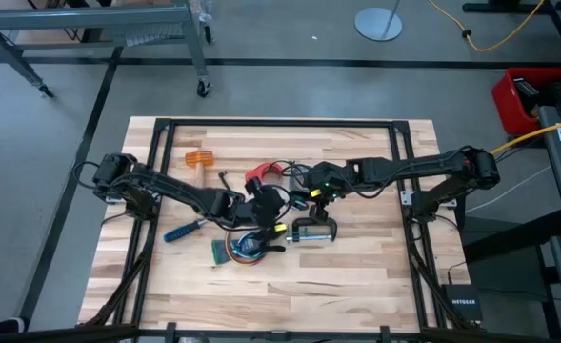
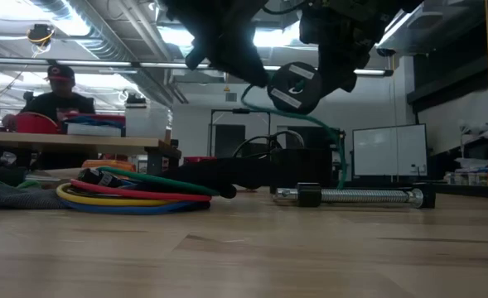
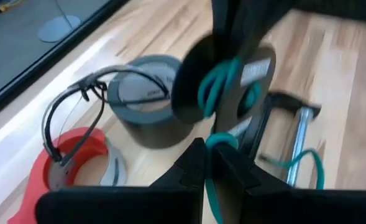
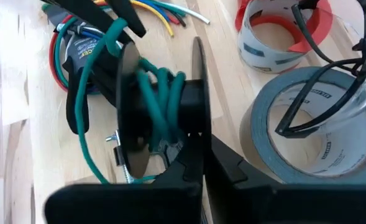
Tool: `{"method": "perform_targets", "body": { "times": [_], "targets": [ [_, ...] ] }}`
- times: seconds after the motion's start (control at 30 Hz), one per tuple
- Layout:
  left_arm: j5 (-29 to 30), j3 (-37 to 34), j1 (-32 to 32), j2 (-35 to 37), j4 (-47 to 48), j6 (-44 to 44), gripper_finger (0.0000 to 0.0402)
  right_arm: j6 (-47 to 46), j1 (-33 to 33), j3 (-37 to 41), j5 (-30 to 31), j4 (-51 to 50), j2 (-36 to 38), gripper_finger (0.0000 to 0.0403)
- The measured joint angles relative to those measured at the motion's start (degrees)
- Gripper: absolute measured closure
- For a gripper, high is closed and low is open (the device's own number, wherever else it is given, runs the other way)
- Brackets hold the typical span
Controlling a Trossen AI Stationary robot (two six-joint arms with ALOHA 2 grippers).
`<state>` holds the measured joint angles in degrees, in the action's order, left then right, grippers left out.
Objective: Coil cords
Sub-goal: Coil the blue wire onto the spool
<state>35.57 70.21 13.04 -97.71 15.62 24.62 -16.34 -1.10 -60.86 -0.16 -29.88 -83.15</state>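
Note:
A black spool (image 4: pixel 170 106) with a green cord (image 4: pixel 161 93) wound on its core hangs above the table's middle, and my right gripper (image 4: pixel 201 165) is shut on it. My left gripper (image 3: pixel 212 163), just left of the spool, is closed on a loose stretch of the same green cord. Another stretch of the cord (image 2: pixel 340 157) drops to the table. A looped multicoloured bundle of cords (image 1: pixel 247 248) lies flat on the wood near both grippers, toward the near edge. My left gripper pinches the green cord (image 3: pixel 215 142) between its two fingertips, coming slanting down from the table's left. From the fingers the cord runs in a curve to the spool (image 3: pixel 223 81). My right gripper pinches one flange of the spool (image 4: pixel 198 118) edgewise between its two fingers, slanting down from the table's right. The spool (image 2: pixel 293 87) is lifted clear of the table, its flanges upright.
A grey tape roll (image 4: pixel 307 134) with safety glasses (image 4: pixel 338 81) on it and a red tape dispenser (image 4: pixel 282 31) sit beyond the spool. A metal clamp (image 1: pixel 313 232), a blue-handled tool (image 1: pixel 180 232) and an orange piece (image 1: pixel 197 159) lie around. A person sits behind the table (image 2: pixel 57 95).

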Motion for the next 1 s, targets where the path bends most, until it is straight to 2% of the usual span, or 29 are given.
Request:
{"method": "perform_targets", "body": {
  "times": [0.3, 0.5, 0.9, 1.0],
  "targets": [
    [-1.02, -0.39, 0.30, 0.00, 8.53, 0.78, 0.0384, 0.07, -0.04, -0.07, -1.55, -0.26, 0.00, 0.0401],
    [-3.67, -0.39, 1.37, 0.00, 11.16, 0.88, 0.0384, 0.15, -0.04, -0.11, -1.98, -0.20, 0.00, 0.0401],
    [-4.22, -0.39, 2.23, -1.26, 16.56, 4.06, 0.0384, 0.27, -0.04, -0.13, -2.03, 0.28, 0.00, 0.0401],
    [-4.28, -0.39, 2.16, -1.49, 16.41, 2.62, 0.0382, 0.31, -0.04, -0.13, -2.04, 0.21, 0.00, 0.0401]
  ]
}}
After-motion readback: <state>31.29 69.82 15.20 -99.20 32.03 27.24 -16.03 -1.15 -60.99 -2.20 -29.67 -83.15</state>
